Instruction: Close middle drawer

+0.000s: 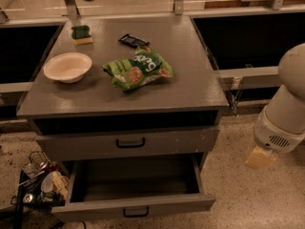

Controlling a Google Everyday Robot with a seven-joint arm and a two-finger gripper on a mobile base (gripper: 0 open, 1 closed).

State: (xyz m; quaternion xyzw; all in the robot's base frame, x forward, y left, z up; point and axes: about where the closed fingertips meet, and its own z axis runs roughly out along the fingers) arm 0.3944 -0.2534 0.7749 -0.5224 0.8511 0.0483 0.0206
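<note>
The middle drawer (136, 213) is pulled out at the bottom of the grey cabinet. It is wide and deep, and it has a low front panel with a small black centre handle. Its inside looks empty. Above it, the taller-fronted drawer (131, 144) with a larger black handle is shut. My arm (286, 109) hangs at the right of the cabinet. The gripper (259, 157) shows as a beige end piece low at the arm's tip. It is well to the right of the open drawer and apart from it.
On the cabinet top (190, 80) lie a white bowl (67, 67), a green chip bag (138, 69), a dark bar (133, 40) and a green-yellow sponge (81, 34). A wire basket of clutter (38, 182) stands on the floor at the drawer's left. Speckled floor (257, 199) lies to the right.
</note>
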